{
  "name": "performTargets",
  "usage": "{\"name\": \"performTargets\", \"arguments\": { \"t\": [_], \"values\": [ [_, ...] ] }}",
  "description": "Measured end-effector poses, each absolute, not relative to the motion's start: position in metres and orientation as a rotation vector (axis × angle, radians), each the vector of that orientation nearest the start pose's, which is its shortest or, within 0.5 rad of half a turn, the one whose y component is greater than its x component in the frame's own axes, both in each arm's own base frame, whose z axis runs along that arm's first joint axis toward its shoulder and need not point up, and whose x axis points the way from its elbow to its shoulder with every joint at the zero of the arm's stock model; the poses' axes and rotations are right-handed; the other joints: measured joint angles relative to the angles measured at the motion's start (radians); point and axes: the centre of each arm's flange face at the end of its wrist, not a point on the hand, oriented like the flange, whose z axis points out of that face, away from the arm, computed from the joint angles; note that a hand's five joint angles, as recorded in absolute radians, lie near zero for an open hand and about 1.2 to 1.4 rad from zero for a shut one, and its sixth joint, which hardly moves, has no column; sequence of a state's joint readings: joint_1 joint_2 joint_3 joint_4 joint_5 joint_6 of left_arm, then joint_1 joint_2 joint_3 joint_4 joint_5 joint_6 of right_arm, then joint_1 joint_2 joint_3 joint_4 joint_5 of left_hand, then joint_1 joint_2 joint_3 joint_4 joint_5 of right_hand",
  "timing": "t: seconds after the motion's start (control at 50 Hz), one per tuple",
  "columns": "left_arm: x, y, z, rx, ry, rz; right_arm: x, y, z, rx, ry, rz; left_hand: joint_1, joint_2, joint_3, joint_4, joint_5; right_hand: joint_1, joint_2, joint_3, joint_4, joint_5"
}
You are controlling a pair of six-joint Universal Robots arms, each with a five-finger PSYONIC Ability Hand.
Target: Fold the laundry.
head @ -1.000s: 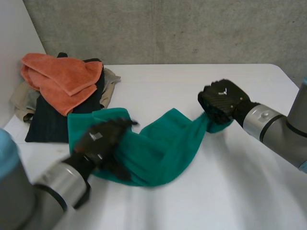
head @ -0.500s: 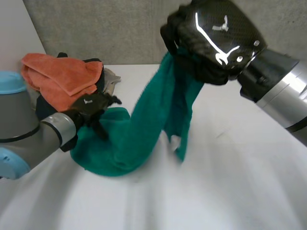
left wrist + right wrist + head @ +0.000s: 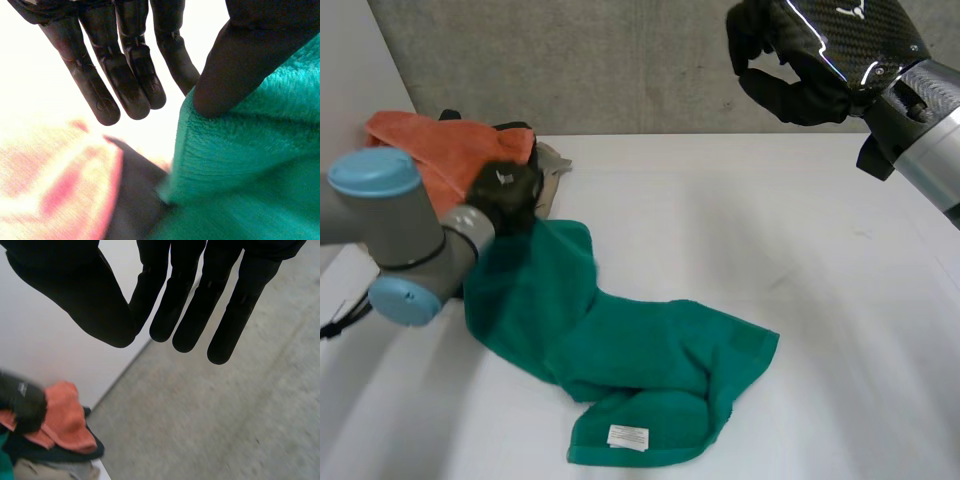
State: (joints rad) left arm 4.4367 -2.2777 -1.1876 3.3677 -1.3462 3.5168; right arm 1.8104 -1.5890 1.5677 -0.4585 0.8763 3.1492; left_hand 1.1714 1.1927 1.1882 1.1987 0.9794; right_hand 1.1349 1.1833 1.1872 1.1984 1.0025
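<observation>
A green towel (image 3: 650, 340) lies crumpled across the middle of the white table, its white label (image 3: 628, 436) at the near end. My left hand (image 3: 505, 195) is at the towel's far left corner, beside the laundry pile. In the left wrist view its thumb (image 3: 240, 65) presses the green towel's (image 3: 250, 165) edge against the straight fingers (image 3: 125, 75). My right hand (image 3: 820, 50) is raised high over the table's far right side, its fingers curled with nothing in them. In the right wrist view the right hand (image 3: 190, 300) is also empty.
A laundry pile sits at the far left corner: an orange towel (image 3: 450, 160) on top, a dark cloth (image 3: 515, 130) and a beige cloth (image 3: 552, 165) beneath. A grey wall runs behind the table. The table's far right is bare.
The right hand lifted the towel's end, let it go and rose further. The towel dropped onto the table. The left hand moved to the far left corner and closed on it.
</observation>
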Motion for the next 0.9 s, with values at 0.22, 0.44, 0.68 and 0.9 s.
{"name": "performTargets", "arguments": {
  "t": [0.22, 0.44, 0.68, 0.9],
  "values": [
    [-0.270, -0.386, 0.226, 0.959, 2.023, -2.359, 0.252, -0.306, 0.303, -0.791, 1.670, -1.942, 0.000, 0.000, 0.000, 0.000, 0.000, -0.732, -0.784, -0.772, -0.790, -0.786],
    [-0.253, -0.338, 0.255, 0.961, 2.030, -2.376, 0.264, -0.285, 0.226, -0.744, 2.198, -1.382, 0.000, 0.003, 0.002, 0.001, 0.000, -0.865, -0.928, -0.937, -0.943, -0.946],
    [-0.236, -0.280, 0.357, 0.883, 1.739, -2.710, 0.303, -0.267, 0.177, -0.845, 2.220, -1.220, 0.000, 0.003, 0.002, 0.001, 0.000, -0.865, -0.928, -0.937, -0.943, -0.944],
    [-0.219, -0.249, 0.390, 0.815, 1.715, -2.850, 0.325, -0.270, 0.150, -0.875, 2.205, -1.287, 0.000, 0.003, 0.002, 0.001, 0.000, -0.216, -0.289, -0.306, -0.319, -0.293]
  ]
}}
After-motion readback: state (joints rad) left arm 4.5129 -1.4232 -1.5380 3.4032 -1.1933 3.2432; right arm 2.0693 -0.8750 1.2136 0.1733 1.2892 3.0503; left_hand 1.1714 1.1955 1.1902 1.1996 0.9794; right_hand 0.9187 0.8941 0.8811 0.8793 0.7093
